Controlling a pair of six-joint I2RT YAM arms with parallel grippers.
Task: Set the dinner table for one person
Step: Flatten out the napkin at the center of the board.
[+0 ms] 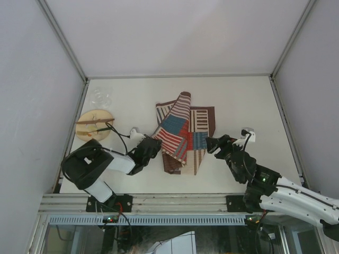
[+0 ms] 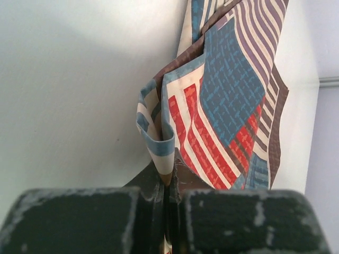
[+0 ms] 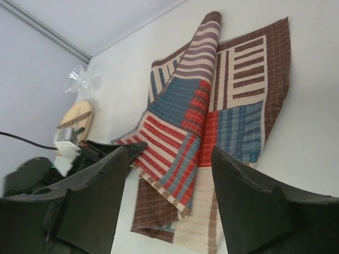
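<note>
The red, brown and blue striped placemat (image 1: 183, 132) lies crumpled and partly folded over on the middle of the white dinner table (image 1: 132, 100). My left gripper (image 1: 151, 147) is shut on the mat's near-left corner. In the left wrist view the cloth (image 2: 228, 106) rises from between the closed fingers (image 2: 132, 222). My right gripper (image 1: 214, 144) is open and empty, just off the mat's right edge. In the right wrist view the mat (image 3: 212, 121) shows between the spread fingers (image 3: 95, 201).
A round wooden plate (image 1: 95, 124) with brown sticks across it sits at the left. A clear glass (image 1: 100, 97) stands behind it. Both show in the right wrist view, the plate (image 3: 77, 119) and the glass (image 3: 82, 79). Aluminium rails edge the table.
</note>
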